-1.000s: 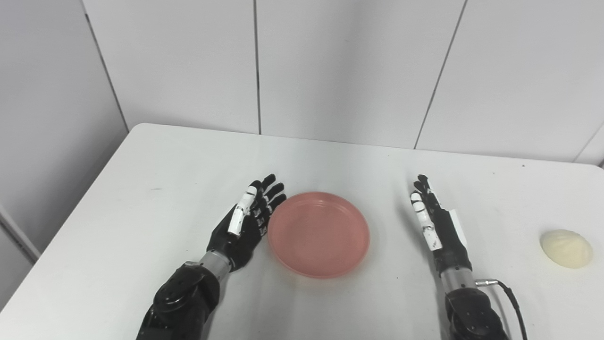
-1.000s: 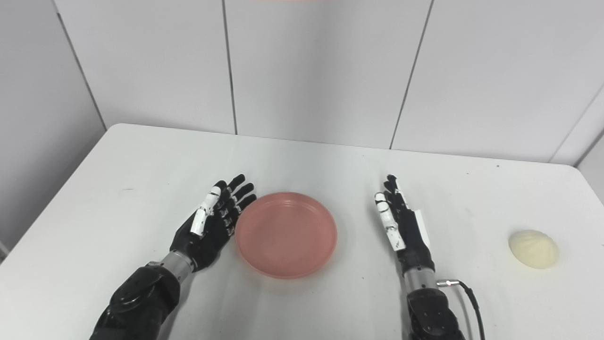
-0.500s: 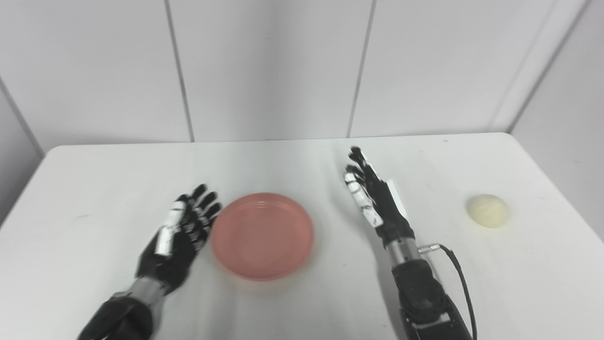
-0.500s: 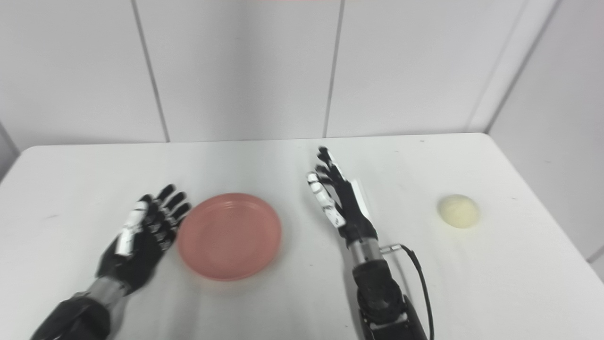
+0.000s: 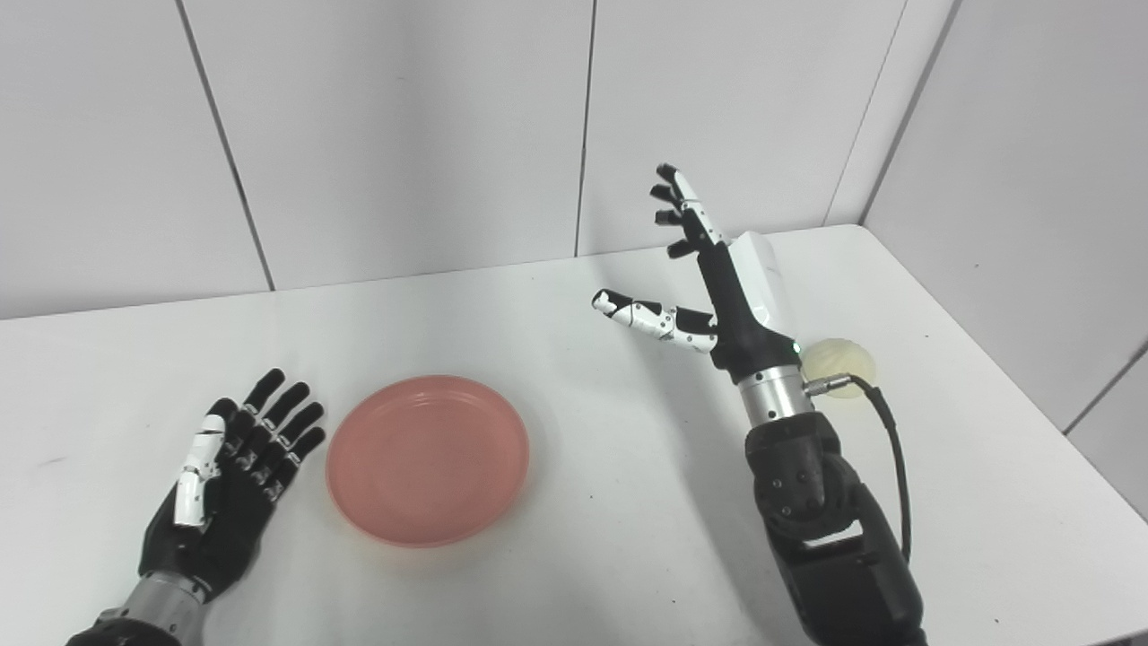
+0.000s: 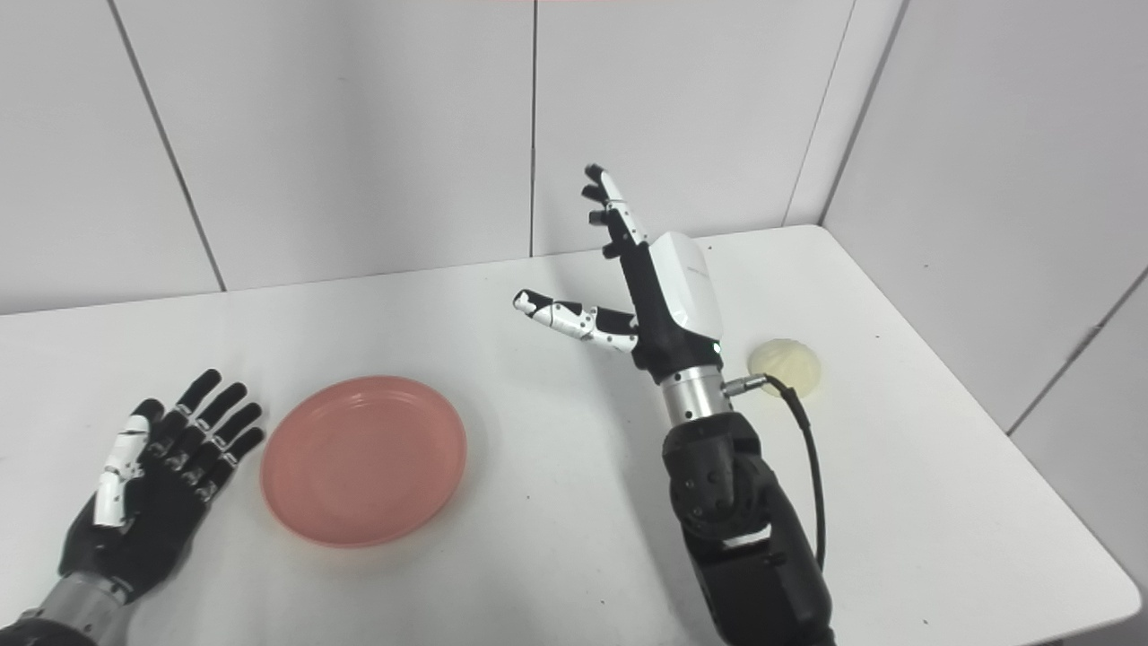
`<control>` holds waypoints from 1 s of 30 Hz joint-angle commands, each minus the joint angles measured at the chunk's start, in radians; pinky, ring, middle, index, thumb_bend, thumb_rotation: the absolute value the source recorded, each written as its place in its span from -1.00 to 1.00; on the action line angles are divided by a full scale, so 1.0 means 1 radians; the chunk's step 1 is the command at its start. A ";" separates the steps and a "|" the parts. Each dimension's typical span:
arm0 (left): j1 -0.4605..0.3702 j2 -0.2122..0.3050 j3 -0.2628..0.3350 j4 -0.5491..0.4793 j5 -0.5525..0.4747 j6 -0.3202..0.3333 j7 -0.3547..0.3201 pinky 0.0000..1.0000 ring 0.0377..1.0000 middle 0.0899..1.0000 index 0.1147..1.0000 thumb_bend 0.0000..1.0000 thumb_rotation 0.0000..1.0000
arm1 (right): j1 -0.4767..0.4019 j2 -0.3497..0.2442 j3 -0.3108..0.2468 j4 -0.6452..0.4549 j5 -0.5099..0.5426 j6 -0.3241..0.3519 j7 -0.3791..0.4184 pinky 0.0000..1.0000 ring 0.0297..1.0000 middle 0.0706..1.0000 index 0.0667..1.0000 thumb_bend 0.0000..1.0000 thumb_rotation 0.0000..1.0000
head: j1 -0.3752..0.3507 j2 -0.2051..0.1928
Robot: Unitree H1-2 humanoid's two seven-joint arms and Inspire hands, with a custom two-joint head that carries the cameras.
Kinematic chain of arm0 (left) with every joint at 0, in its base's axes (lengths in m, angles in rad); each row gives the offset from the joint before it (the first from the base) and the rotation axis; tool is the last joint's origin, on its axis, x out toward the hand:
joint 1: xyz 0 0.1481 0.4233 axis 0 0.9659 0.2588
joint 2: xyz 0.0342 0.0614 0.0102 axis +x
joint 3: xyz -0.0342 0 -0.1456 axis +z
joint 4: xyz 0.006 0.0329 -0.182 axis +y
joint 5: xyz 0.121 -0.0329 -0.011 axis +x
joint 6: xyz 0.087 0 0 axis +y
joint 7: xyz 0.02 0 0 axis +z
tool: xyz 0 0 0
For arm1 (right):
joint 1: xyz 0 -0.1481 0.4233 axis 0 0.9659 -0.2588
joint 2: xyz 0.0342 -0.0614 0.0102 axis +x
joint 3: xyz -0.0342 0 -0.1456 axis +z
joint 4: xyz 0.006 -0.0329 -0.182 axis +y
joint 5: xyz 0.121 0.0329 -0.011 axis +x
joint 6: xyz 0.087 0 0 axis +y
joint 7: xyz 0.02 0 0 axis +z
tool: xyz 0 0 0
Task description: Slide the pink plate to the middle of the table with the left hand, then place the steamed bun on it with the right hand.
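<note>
The pink plate (image 5: 428, 459) lies flat on the white table (image 5: 628, 502), left of the picture's middle. My left hand (image 5: 224, 484) rests open, palm up, just left of the plate with a small gap to its rim. My right hand (image 5: 713, 269) is raised above the table with fingers spread and thumb out, open and holding nothing. The cream steamed bun (image 6: 789, 366) sits on the table close behind and right of the right wrist; in the left eye view the bun (image 5: 839, 361) is partly hidden by the wrist.
The table's right edge (image 6: 1031, 475) runs close to the bun, and its back edge meets grey wall panels (image 5: 404, 135). A black cable (image 5: 892, 467) loops from the right wrist down along the forearm.
The camera has swung right, shifting the whole scene left. My right hand has lifted off the table and toward the bun, thumb spread. My left hand has drawn slightly back from the plate.
</note>
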 commanded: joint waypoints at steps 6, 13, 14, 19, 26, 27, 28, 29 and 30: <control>0.018 0.035 0.021 0.099 0.000 0.037 0.005 0.84 0.78 0.81 0.79 -0.11 0.85 | -0.041 -0.186 -0.034 -0.087 -0.136 0.187 0.195 0.44 0.71 0.79 0.80 0.87 0.34 | -0.028 0.001; 0.007 0.047 0.024 0.140 0.001 0.012 -0.004 0.79 0.74 0.76 0.76 -0.12 0.80 | -0.022 -0.297 -0.075 -0.007 -0.128 0.234 0.242 0.15 0.47 0.71 0.70 0.90 -0.03 | -0.045 0.002; 0.006 0.049 0.025 0.144 -0.001 0.011 -0.005 0.79 0.74 0.76 0.75 -0.12 0.80 | -0.018 -0.309 -0.080 0.006 -0.131 0.239 0.245 0.14 0.46 0.71 0.70 0.90 -0.03 | -0.050 0.002; 0.004 0.053 0.027 0.151 0.005 0.008 -0.001 0.79 0.75 0.77 0.76 -0.12 0.80 | -0.006 -0.366 -0.082 0.032 -0.156 0.289 0.280 0.21 0.54 0.73 0.69 0.91 -0.05 | -0.060 0.003; -0.002 0.059 0.034 0.167 -0.001 0.008 -0.007 0.78 0.73 0.76 0.75 -0.11 0.78 | 0.006 -0.449 -0.081 0.100 -0.158 0.333 0.337 0.36 0.61 0.69 0.67 0.90 -0.11 | -0.078 0.011; -0.002 0.060 0.035 0.168 -0.001 0.009 -0.007 0.76 0.72 0.75 0.75 -0.12 0.78 | 0.007 -0.456 -0.080 0.108 -0.158 0.339 0.342 0.38 0.63 0.69 0.67 0.90 -0.13 | -0.081 0.013; -0.002 0.061 0.035 0.168 -0.001 0.009 -0.007 0.75 0.72 0.75 0.75 -0.12 0.78 | 0.008 -0.460 -0.080 0.113 -0.157 0.340 0.344 0.40 0.64 0.69 0.67 0.90 -0.14 | -0.081 0.013; -0.003 0.063 0.035 0.170 -0.001 0.009 -0.009 0.75 0.72 0.75 0.75 -0.12 0.79 | 0.011 -0.470 -0.081 0.127 -0.147 0.330 0.339 0.40 0.63 0.68 0.67 0.90 -0.13 | -0.082 0.014; -0.003 0.065 0.035 0.172 -0.001 0.008 -0.010 0.76 0.72 0.76 0.76 -0.12 0.80 | 0.014 -0.476 -0.082 0.136 -0.139 0.323 0.334 0.40 0.62 0.67 0.66 0.92 -0.12 | -0.082 0.014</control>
